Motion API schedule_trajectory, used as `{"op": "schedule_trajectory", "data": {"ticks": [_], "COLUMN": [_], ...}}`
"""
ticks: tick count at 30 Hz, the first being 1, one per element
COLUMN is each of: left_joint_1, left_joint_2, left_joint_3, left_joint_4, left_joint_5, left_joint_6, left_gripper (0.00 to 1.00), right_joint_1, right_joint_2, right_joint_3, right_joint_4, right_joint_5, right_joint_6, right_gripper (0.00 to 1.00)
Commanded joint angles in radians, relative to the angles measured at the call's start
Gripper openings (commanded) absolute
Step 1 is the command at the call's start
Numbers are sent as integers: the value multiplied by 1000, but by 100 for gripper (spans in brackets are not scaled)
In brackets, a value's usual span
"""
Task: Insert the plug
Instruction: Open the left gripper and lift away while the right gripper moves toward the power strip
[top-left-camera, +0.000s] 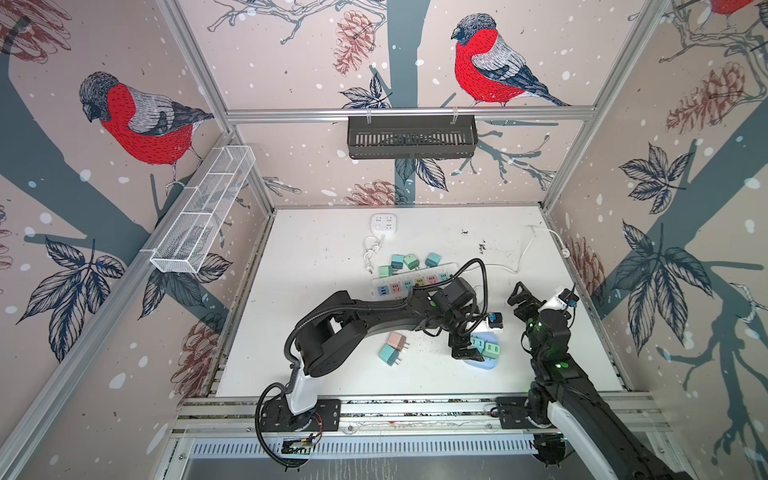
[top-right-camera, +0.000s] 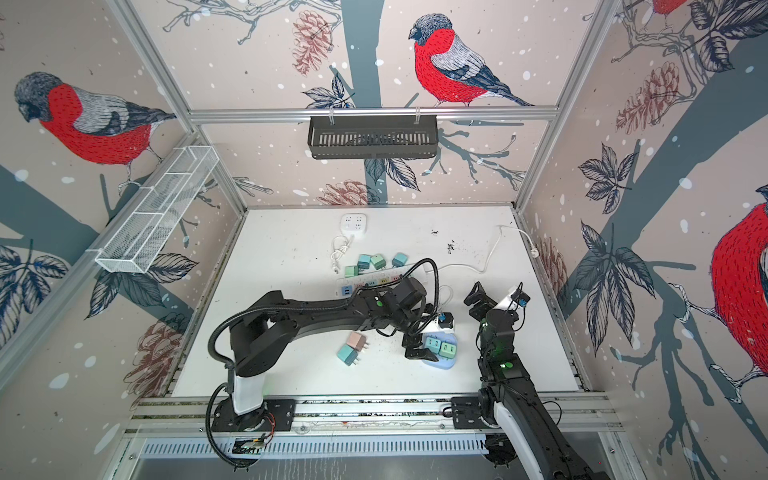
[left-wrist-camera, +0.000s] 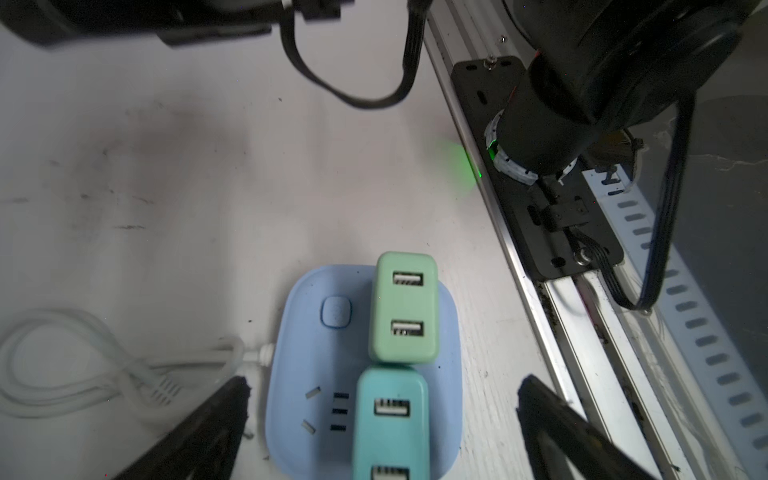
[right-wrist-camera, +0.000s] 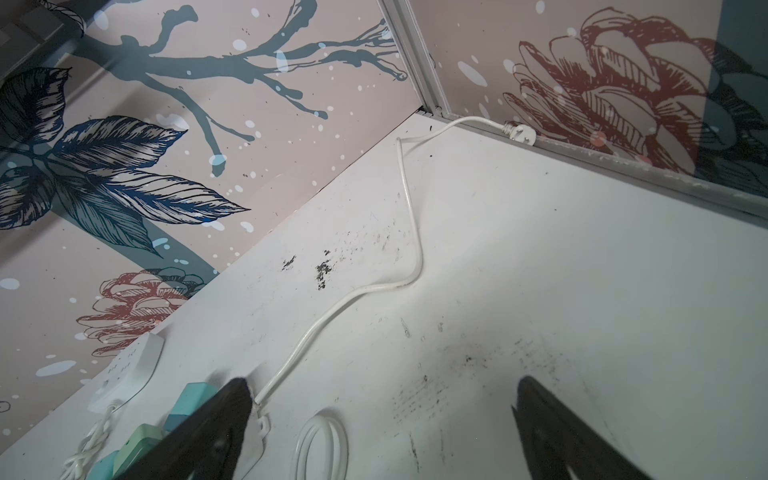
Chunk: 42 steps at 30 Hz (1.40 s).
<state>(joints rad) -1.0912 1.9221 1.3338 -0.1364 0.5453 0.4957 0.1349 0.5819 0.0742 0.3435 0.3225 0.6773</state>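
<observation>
Teal plug (left-wrist-camera: 390, 415) stands on the blue socket block (left-wrist-camera: 299, 365) inside our wide-spread left claw (left-wrist-camera: 382, 386); our right claw (right-wrist-camera: 382, 386) gapes empty.

Pale pink walls (top-left-camera: 291, 62) carry printed red-breasted birds (top-left-camera: 482, 66), pine cones (top-left-camera: 353, 39) and grey-blue branches (top-left-camera: 405, 54), framed by aluminium rails (top-left-camera: 291, 114). A black slotted basket (top-left-camera: 411, 139) hangs from the back rail; a white wire basket (top-left-camera: 203, 212) hangs along the left one. The white counter (top-left-camera: 316, 257) shows dark scuff marks (top-left-camera: 482, 247) toward its far right, under even light.
</observation>
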Motion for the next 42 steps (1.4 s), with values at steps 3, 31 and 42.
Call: {"op": "schedule_trajectory", "data": {"ticks": [3, 31, 42], "left_joint_1": [1, 575, 583], "left_joint_2": [-194, -615, -515], "left_joint_3": [-90, -477, -392], "left_joint_4": [149, 164, 29], "left_joint_5": [-145, -1225, -1160], "left_joint_6": [-46, -1342, -1511], "left_gripper": [99, 98, 98], "right_joint_1": [-22, 228, 259], "right_joint_2": [4, 470, 994], "right_joint_3": [16, 359, 735], "right_joint_4": [-22, -87, -173], "right_joint_5": [7, -201, -220], "right_joint_6": [31, -64, -76], "right_gripper": [100, 90, 74]}}
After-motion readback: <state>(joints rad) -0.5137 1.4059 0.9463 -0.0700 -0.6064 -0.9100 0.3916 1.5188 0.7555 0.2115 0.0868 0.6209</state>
